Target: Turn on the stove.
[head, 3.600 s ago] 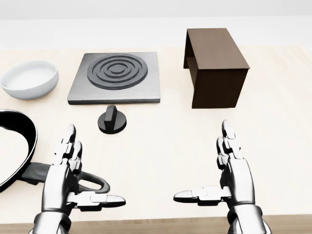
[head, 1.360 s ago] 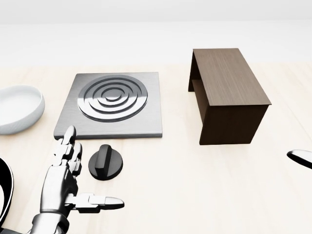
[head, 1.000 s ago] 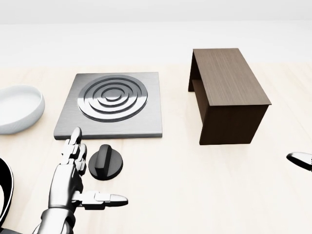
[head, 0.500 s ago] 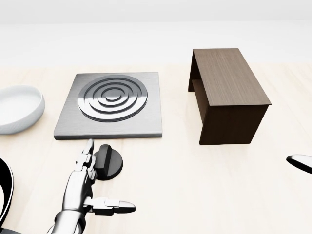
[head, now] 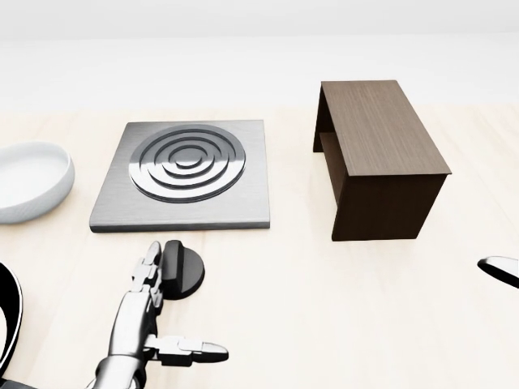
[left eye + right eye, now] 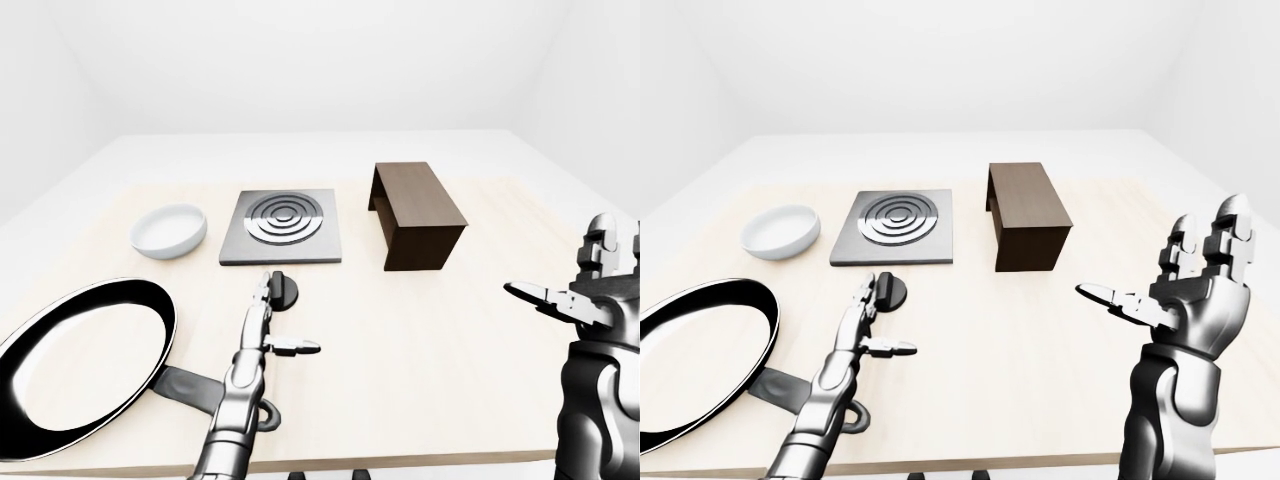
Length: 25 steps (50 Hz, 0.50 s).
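The grey stove plate (image 5: 185, 174) with ring burner lies on the pale wooden table. Its black round knob (image 5: 182, 271) sits just below the plate in the head view. My left hand (image 5: 162, 316) is open, fingers stretched flat, fingertips (image 5: 151, 261) touching or just overlapping the knob's left edge, thumb pointing right. My right hand (image 6: 1185, 280) is open and raised at the right of the right-eye view, far from the stove; only its thumb tip (image 5: 499, 266) shows in the head view.
A dark brown wooden box (image 5: 377, 158) stands right of the stove. A white bowl (image 5: 28, 180) sits left of it. A black frying pan (image 6: 80, 360) lies at the lower left, its handle under my left forearm.
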### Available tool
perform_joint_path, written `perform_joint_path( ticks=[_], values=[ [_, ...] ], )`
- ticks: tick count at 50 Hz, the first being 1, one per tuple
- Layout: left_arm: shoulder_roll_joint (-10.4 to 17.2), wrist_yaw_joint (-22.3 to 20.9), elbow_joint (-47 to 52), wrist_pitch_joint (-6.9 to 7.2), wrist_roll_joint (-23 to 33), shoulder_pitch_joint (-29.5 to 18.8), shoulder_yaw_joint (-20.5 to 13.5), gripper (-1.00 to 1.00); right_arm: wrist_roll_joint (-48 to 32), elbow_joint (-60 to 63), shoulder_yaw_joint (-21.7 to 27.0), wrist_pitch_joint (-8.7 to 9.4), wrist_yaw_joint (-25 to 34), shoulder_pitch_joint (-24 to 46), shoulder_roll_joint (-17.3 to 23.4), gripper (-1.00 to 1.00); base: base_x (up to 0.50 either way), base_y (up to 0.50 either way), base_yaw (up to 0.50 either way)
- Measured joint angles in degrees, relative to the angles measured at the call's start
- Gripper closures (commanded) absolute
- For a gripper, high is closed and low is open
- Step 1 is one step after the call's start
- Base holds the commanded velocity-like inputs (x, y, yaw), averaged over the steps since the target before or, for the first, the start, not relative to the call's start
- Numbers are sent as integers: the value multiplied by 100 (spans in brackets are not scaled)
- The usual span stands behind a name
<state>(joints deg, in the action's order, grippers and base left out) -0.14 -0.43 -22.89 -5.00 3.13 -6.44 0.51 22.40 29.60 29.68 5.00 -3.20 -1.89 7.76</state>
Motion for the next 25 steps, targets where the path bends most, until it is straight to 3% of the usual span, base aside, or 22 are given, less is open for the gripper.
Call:
perform_joint_path(
  ticks=[25],
  values=[
    [-196, -72, 594, 0, 295, 519, 465, -100, -18, -66, -22, 0, -3, 12, 3, -100, 0, 0, 0]
  ],
)
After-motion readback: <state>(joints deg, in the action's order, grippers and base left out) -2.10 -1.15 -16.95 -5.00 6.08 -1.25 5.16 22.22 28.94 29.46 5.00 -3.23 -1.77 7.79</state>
